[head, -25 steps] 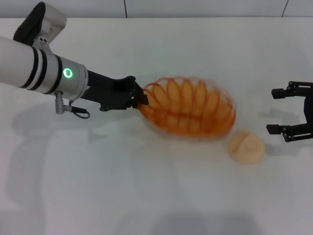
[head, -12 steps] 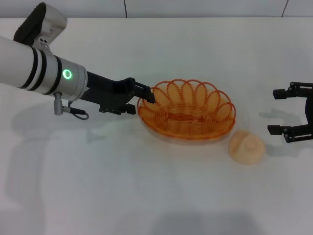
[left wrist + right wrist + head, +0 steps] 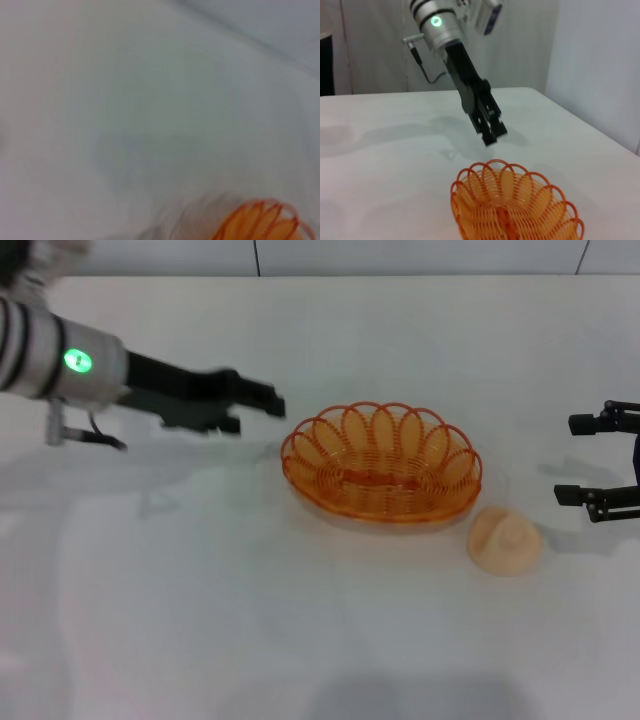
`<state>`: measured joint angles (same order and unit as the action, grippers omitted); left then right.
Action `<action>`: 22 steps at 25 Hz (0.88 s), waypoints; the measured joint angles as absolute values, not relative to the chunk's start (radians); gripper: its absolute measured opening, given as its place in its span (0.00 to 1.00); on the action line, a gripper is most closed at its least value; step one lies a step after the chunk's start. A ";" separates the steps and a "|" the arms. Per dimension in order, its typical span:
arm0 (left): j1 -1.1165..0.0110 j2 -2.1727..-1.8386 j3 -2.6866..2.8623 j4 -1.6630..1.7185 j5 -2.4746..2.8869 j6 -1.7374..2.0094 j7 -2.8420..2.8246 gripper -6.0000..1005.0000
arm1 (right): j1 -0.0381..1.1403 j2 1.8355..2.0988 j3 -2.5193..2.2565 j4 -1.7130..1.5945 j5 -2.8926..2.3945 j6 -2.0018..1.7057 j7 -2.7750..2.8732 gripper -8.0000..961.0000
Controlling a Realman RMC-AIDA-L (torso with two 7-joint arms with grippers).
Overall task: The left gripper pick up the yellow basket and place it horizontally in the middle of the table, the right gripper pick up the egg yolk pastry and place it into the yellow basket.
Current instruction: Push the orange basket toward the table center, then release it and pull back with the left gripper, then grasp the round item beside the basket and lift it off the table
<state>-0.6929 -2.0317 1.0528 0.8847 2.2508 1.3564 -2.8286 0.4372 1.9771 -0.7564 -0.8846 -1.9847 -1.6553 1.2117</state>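
Note:
The yellow basket (image 3: 380, 462) stands upright on the white table (image 3: 250, 620) near its middle, long side across. It also shows in the right wrist view (image 3: 515, 210) and at the edge of the left wrist view (image 3: 265, 225). My left gripper (image 3: 262, 408) is open and empty, lifted off the table a short way left of the basket's rim; the right wrist view shows it (image 3: 491, 134) hovering beyond the basket. The egg yolk pastry (image 3: 505, 538) lies on the table by the basket's front right. My right gripper (image 3: 582, 458) is open and empty, right of the pastry.
The table's far edge meets a grey wall (image 3: 400, 255) at the back. Bare tabletop lies in front of the basket and to its left.
The left gripper let go of the basket, which dropped from tilted to flat on the table. The gripper then pulled back to the left and up. The right gripper and pastry barely moved.

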 joint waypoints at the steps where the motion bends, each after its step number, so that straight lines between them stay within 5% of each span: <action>1: -0.684 -2.030 1.023 0.900 2.237 1.364 -2.763 0.73 | 0.436 1.978 -0.755 -0.884 -1.985 -1.655 1.212 0.88; 11: -0.556 -2.020 0.871 0.924 1.948 1.492 -1.918 0.74 | 0.375 1.994 -0.752 -0.901 -1.975 -1.718 1.233 0.88; 16: -0.518 -1.982 0.870 0.915 1.948 1.588 -1.727 0.74 | 0.360 1.997 -0.752 -0.896 -1.963 -1.762 1.228 0.88; 22: -0.454 -1.962 0.869 0.927 1.977 1.709 -1.551 0.89 | 0.357 1.998 -0.760 -0.891 -1.961 -1.779 1.237 0.88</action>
